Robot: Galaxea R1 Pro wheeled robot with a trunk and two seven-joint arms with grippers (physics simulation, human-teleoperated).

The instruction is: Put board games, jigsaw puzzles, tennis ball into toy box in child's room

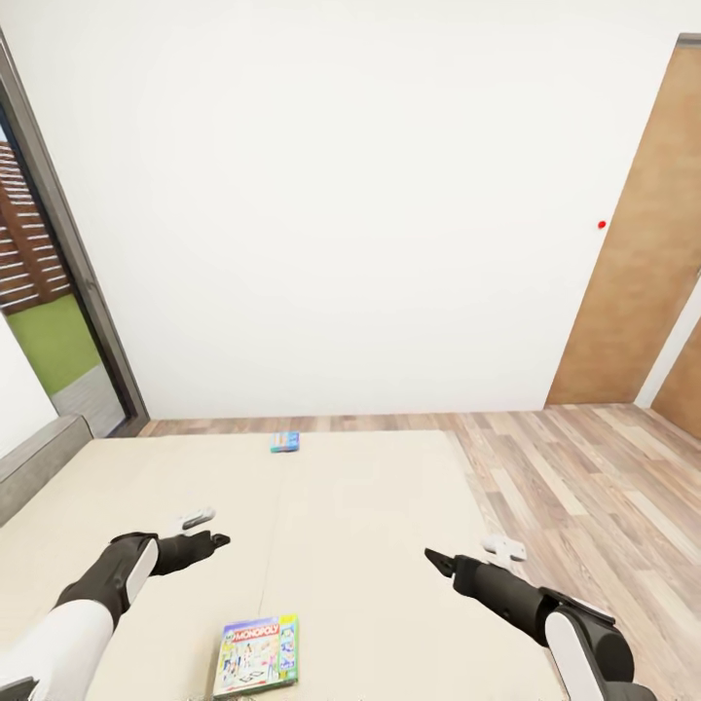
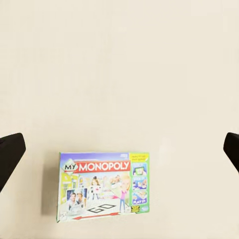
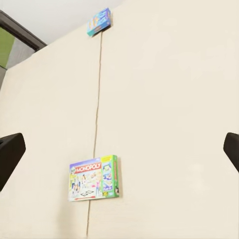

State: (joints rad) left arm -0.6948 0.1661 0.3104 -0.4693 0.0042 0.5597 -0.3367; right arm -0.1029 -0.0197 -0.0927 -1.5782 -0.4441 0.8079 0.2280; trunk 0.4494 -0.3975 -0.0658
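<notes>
The green-edged Monopoly board game (image 1: 257,654) lies flat on the beige bed (image 1: 370,506), near the bed's close edge and between my two arms. A smaller blue board game (image 1: 284,442) rests at the bed's far edge. My left gripper (image 1: 212,538) hovers above the cover to the left of the Monopoly box (image 2: 103,186), open and empty. My right gripper (image 1: 436,559) hangs over the bed's right part, also open and empty. Its wrist view takes in the Monopoly box (image 3: 94,178) and the blue box (image 3: 99,21). The table, toy box, puzzles and ball are out of view.
A dark grey headboard (image 1: 39,467) borders the bed at the left, below a tall dark-framed window (image 1: 58,282). Wood-plank floor (image 1: 584,487) runs past the bed's right side and far edge to a white wall. A brown door (image 1: 633,263) stands at the right.
</notes>
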